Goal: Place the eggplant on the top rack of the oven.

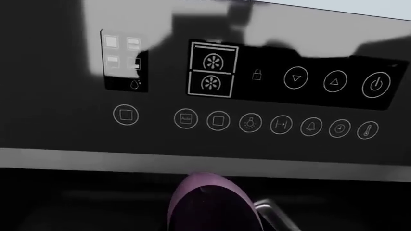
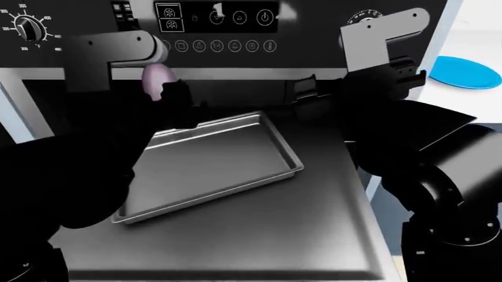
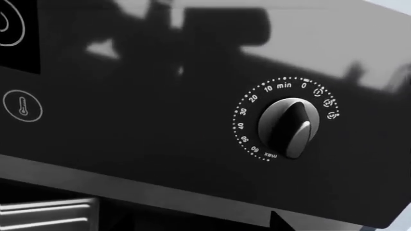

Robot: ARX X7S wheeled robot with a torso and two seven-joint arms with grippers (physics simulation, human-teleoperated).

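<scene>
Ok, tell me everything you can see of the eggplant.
The eggplant is a small, glossy oblong vegetable, pale lilac at the upper end and darker purple below. It is held up in the left gripper, roughly upright, in front of the oven just under the control strip. It hangs above the far left corner of the tray, not touching it. The left wrist view shows only its rounded purple end.

A white counter [image 2: 459, 97] stands just beside the appliance front, carrying a blue plate [image 2: 466, 71]; pale blue wall shows beyond the plate.
</scene>
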